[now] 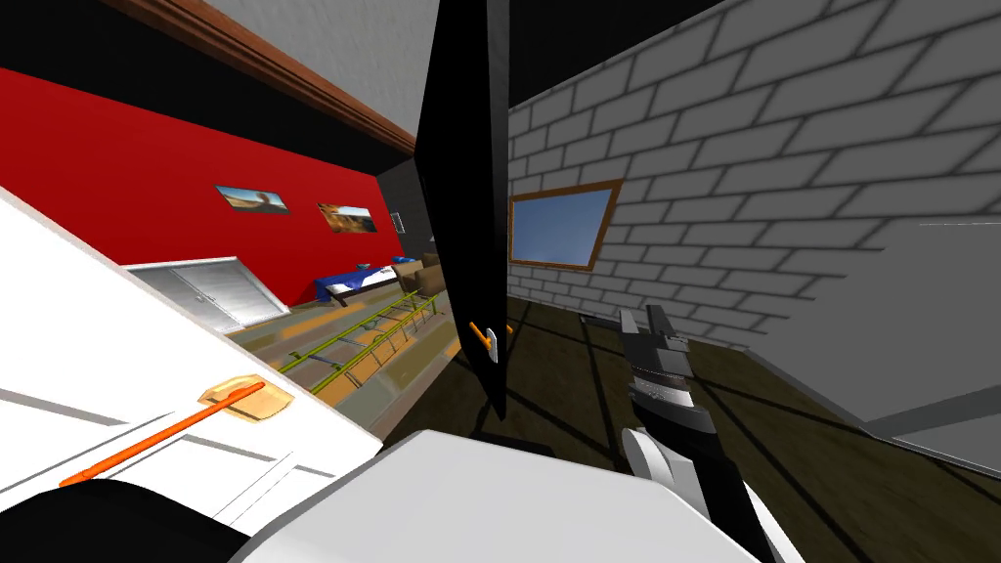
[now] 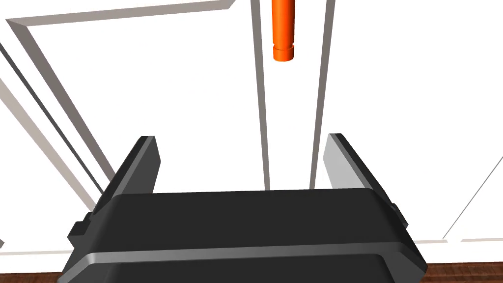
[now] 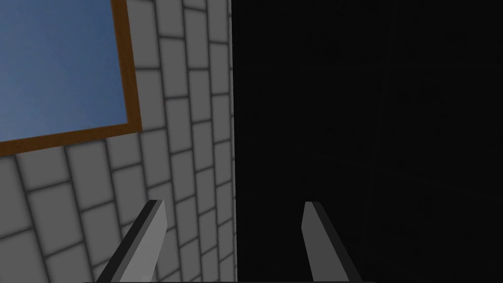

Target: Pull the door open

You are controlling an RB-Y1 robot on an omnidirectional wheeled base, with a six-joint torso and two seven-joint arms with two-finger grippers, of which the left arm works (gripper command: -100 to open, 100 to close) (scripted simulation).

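Facing entry: white door (image 2: 196, 98), panelled, carrying the handle.

Handle (image 2: 283, 29): orange bar, fixed to the door at a pale plate (image 1: 244, 399). Its long axis runs flat along the door face, and its free end is turned toward the left gripper.

Left gripper (image 2: 241, 140): fingers spread wide, nothing between them. It sits short of the handle, which lies ahead beyond the fingertips and a little off the mid-line of the gap. The bar runs lengthwise with the gripper's reach, not across it.

Right gripper (image 3: 232, 206): fingers wide, empty. It is well apart from the handle, off on the robot's right side, with a dark door (image 1: 469, 195) standing ahead.

Judgement: the left arm is much the nearer. The coming move probably calls for an advance toward the handle's free end. A wrist turn would then let the fingers close across the bar before any pull.
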